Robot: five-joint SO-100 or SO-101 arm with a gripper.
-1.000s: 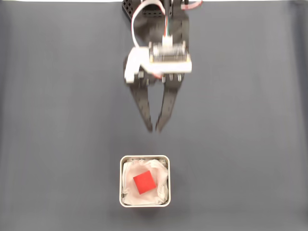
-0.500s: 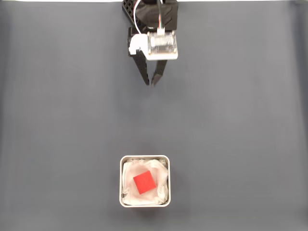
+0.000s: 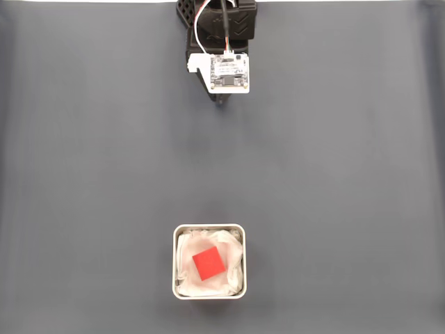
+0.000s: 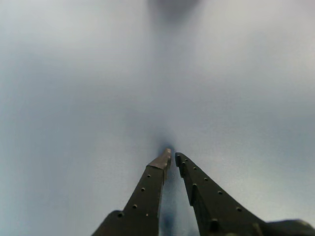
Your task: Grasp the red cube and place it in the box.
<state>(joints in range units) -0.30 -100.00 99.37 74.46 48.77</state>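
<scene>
The red cube (image 3: 208, 264) lies on the crumpled white lining inside the silver-grey box (image 3: 208, 229), low in the fixed view near the bottom centre. My gripper (image 3: 220, 101) is far from it, folded back at the top centre under the arm's white camera board, with just its tips peeking out. In the wrist view the two black fingers run up from the bottom edge and the gripper (image 4: 172, 155) is shut with only a thin slit left and nothing between the tips, just above the grey mat.
A plain dark grey mat (image 3: 334, 167) covers the whole table. The arm's black base (image 3: 215, 14) sits at the top edge. A wide stretch of bare mat lies between the arm and the box.
The arm has pulled back from just above the box toward its base at the top. Its fingers, slightly apart a second ago, have come together. The cube stays in the box.
</scene>
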